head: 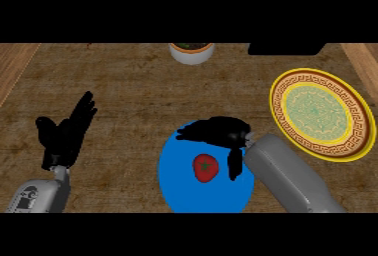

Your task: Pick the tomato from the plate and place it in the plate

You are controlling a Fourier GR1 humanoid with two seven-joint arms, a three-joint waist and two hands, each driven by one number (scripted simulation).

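Reach step, pick not yet made: the small red tomato with a green stem patch (206, 167) lies on the flat round blue plate (177, 187) near the counter's front edge, about at the plate's centre, and nothing grips it. The robot's right hand (215, 132), black on a grey forearm coming in from the lower right, hovers over the blue plate's upper part; its fingers are spread out leftward and relaxed, the thumb hangs down just right of the tomato, close to it but I can't tell if it touches. So the right hand is released, holding nothing. Next move, as I judge it: bring the hand lower and toward the near edge so that fingers and thumb straddle the tomato, then curl round it, lift, and carry it right to the round yellow-rimmed plate with a brown key-pattern band and pale green centre (283, 87), which sits well apart at the right, tilted in view. The tomato is round, so it may roll on the flat plate if nudged by the thumb. The left hand (65, 134) rests at the left over the brown wooden counter (140, 80), fingers straight and up, holding nothing. A white pot with dark filling (191, 52) stands at the far edge, off the path.
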